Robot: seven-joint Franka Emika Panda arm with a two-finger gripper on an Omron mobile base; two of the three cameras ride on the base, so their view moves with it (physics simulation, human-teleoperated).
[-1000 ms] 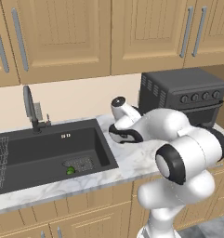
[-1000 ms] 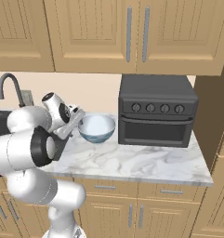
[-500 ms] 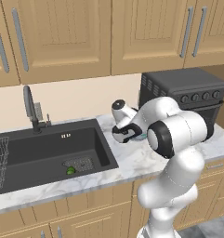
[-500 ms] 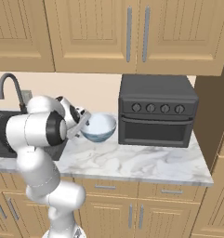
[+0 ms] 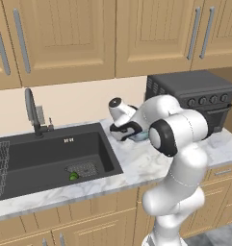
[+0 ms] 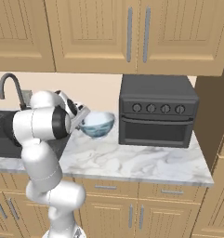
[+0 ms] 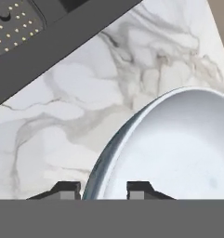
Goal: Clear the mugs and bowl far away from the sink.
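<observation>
Between claw (image 7: 103, 189) fingertips — bowl (image 7: 178, 148) rim

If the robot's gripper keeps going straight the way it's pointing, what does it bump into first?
The bowl. Its rim already sits between the gripper's two fingertips, so going straight on would push the fingers further down over the rim. Beyond that comes the marble counter, though the depth is hard to judge.
</observation>
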